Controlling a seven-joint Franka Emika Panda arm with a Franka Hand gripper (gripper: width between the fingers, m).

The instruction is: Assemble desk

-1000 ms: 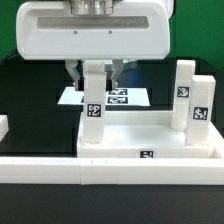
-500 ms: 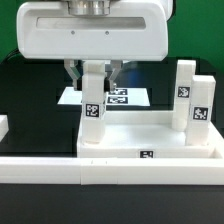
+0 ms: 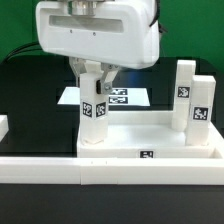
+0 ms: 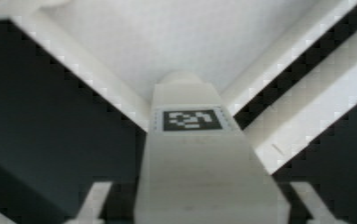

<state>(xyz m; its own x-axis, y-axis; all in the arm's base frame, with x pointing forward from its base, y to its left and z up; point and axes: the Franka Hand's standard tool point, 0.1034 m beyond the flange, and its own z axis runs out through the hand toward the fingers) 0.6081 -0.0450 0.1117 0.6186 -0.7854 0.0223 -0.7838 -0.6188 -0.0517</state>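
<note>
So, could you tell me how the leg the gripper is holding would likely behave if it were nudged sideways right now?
The leg looks like a stiff, square white plastic post, so it would probably not bend. Standing tall on a narrow foot at the tabletop corner, it could tip if unsupported. With the gripper fingers closed on its sides, smooth faces might slip slightly.

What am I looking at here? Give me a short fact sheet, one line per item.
Scene: a robot arm putting together a small white desk
Tabletop: tray-like, lying with its rim up
Gripper: closed on the leg at the exterior view's left
Held leg: upright at the tabletop's corner, tag facing the camera
Other legs: standing upright at the exterior view's right
Marker board: flat on the black table behind the desk
Front rail: long white bar across the foreground
</note>
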